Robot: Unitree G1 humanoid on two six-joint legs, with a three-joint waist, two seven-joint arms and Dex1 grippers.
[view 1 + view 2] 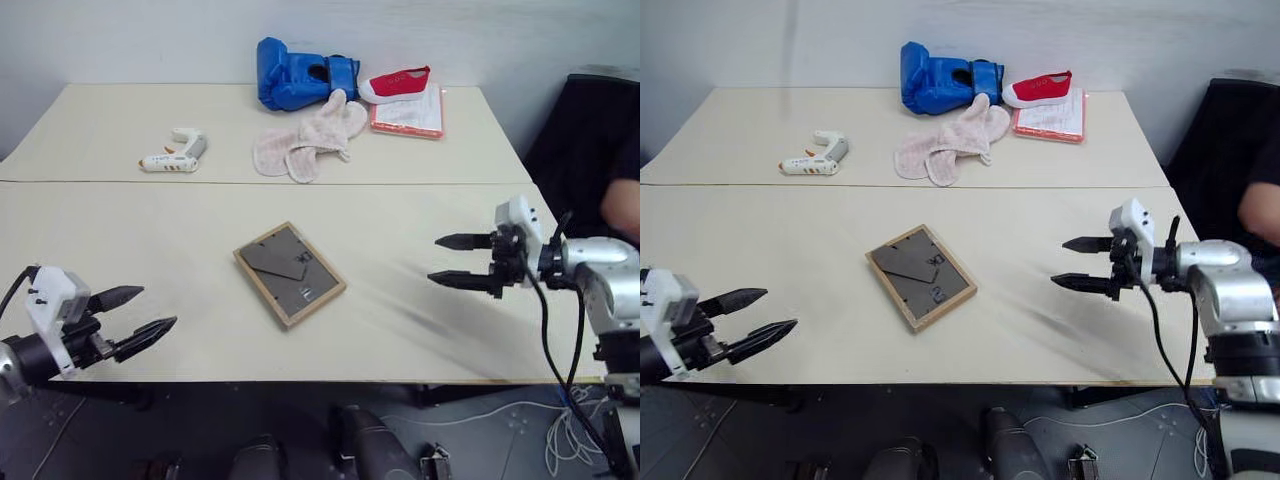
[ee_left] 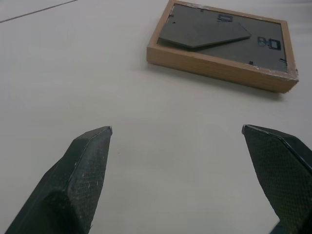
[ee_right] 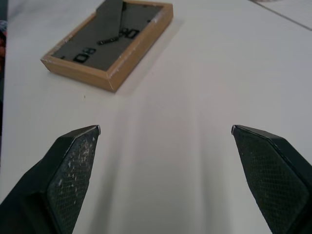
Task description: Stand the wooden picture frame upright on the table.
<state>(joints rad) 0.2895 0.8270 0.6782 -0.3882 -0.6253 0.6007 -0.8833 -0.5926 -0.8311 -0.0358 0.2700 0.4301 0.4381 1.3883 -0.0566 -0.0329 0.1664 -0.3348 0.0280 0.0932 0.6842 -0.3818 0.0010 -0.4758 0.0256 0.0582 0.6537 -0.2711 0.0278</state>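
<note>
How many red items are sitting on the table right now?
1: a red slip-on shoe at the far edge of the cream-beige table, between the blue boxing glove and the pink-edged pad. Others may be hidden behind the glove.

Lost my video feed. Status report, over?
Both jaws open, empty: left gripper, right gripper. Wooden picture frame flat, back up, on table between them. Nothing blocking.

I see the wooden picture frame (image 1: 289,273) lying flat, back up, mid-table (image 1: 120,240). From it, the glue gun (image 1: 175,153) sits at ten o'clock, the cloth (image 1: 305,142) at twelve, the boxing glove (image 1: 300,73) behind that, the shoe (image 1: 397,82) and pad (image 1: 410,113) at one o'clock.
</note>
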